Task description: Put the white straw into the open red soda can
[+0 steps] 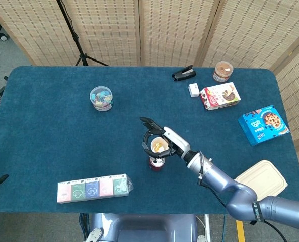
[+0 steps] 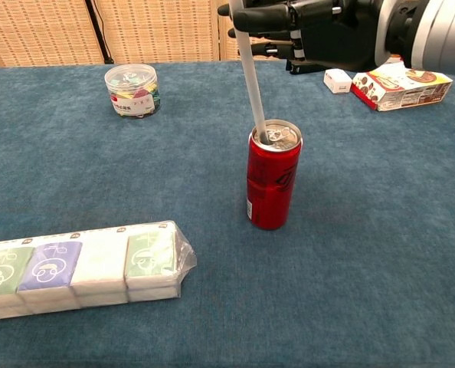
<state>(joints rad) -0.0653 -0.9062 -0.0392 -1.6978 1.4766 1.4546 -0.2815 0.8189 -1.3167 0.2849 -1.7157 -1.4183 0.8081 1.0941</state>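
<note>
I see a blue-carpeted worktop filling most of the frame. Woven wicker screens line the top, a black tripod stands upper left on grey floor.

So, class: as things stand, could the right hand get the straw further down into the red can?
Probably yes. The right hand holds the white straw from above, its tip already at the opening of the red soda can, and nothing stands close around the can.

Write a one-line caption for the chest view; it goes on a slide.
Right hand holds the white straw, its lower end in the red soda can.
</note>
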